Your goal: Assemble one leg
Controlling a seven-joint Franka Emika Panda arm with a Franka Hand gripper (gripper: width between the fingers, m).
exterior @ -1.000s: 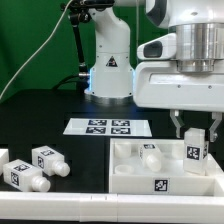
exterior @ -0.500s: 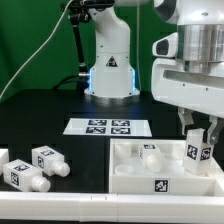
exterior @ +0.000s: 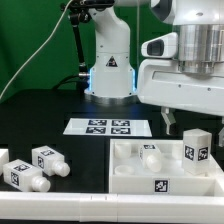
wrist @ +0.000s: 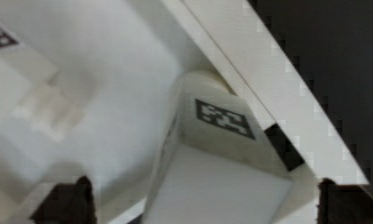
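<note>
The leg (exterior: 196, 146) stands upright in the tray (exterior: 135, 178), at the corner on the exterior view's right, its tag facing the camera; in the wrist view the same leg (wrist: 224, 122) shows from above, seated against the tray's rim (wrist: 209, 45). The gripper (exterior: 176, 122) hangs just above and a little to the exterior view's left of the leg, touching nothing, and the wrist view shows its two fingertips (wrist: 71, 200) spread wide with the leg between and below them, so the jaws are open and empty. I judge that this leg is being screwed in and the step in hand is letting go to turn back and re-grip it. Whether the leg is fully screwed home cannot be told from these pictures. A second leg (exterior: 150, 154) lies inside the tray, and two more legs (exterior: 48, 160) lie loose on the table (exterior: 60, 100) at the exterior view's left, nearer the camera than the marker board (exterior: 107, 127). The next move probably calls for turning the open gripper back around the standing leg, then closing on it again.
</note>
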